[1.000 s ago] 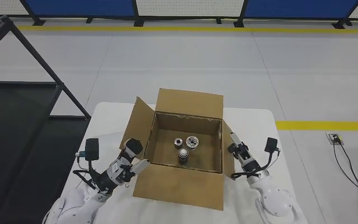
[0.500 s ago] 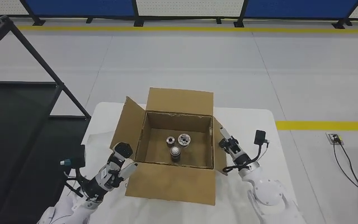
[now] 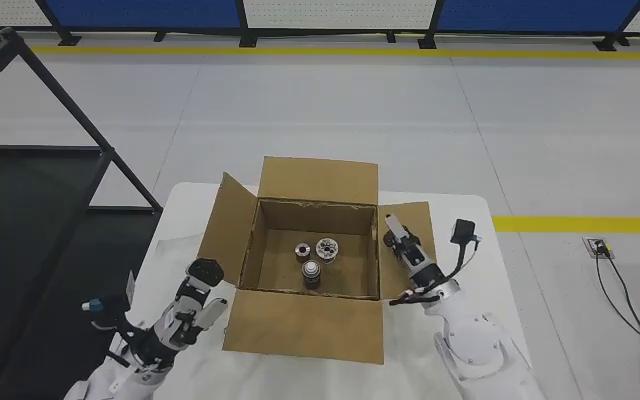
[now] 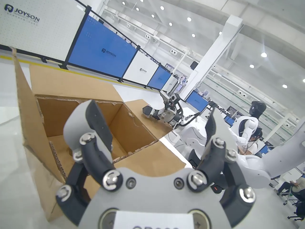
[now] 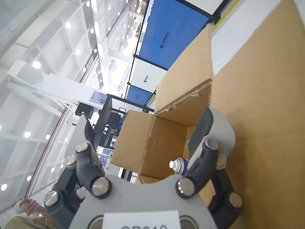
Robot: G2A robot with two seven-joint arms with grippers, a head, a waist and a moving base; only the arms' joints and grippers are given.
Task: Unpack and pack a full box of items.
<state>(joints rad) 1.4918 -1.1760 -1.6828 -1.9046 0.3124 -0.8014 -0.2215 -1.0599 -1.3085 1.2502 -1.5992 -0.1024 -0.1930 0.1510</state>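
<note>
Sitting open btwn both sets of fingers, the box [image 3: 300, 325] holds a spray can [image 5: 177, 165] just ahead of the right-hand pair. Fingers of left gripper [image 4: 152, 113] spread, empty; fingers of right gripper [image 5: 146, 117] spread, empty, over a flap.

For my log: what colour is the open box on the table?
The box is plain brown cardboard, inside and out; the top view shows it best.

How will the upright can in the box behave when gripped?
Probably tips easily: the can stands upright and free on the box floor. Its round body would likely roll once toppled. Looks like rigid metal, so a firm squeeze should hold.
</note>
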